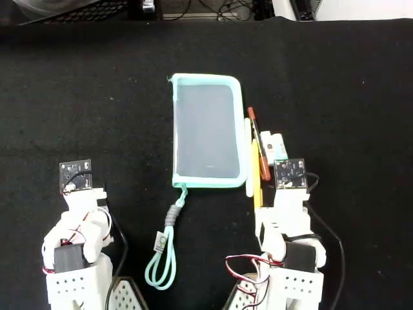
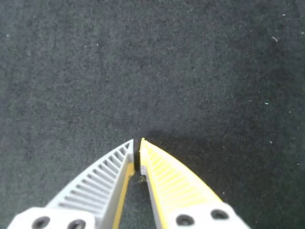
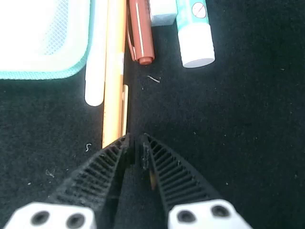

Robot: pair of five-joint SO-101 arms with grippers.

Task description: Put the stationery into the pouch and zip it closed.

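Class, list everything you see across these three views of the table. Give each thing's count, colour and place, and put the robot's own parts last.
table: one, black cloth, under everything
pouch: one, mint green with a mesh front, flat at mid-table
strap: one, mint with a grey section, looped from the pouch toward the arms
white stick: one, white, along the pouch's edge on the right arm's side
yellow pen: one, beside the white stick
brown pen: one, beside the yellow pen
pale block: one, between brown pen and glue stick
glue stick: one, white and teal, outermost
left arm, right arm: white, near edge
left claw: white and yellow, shut, over bare cloth
right claw: black, shut, at the yellow pen's near end
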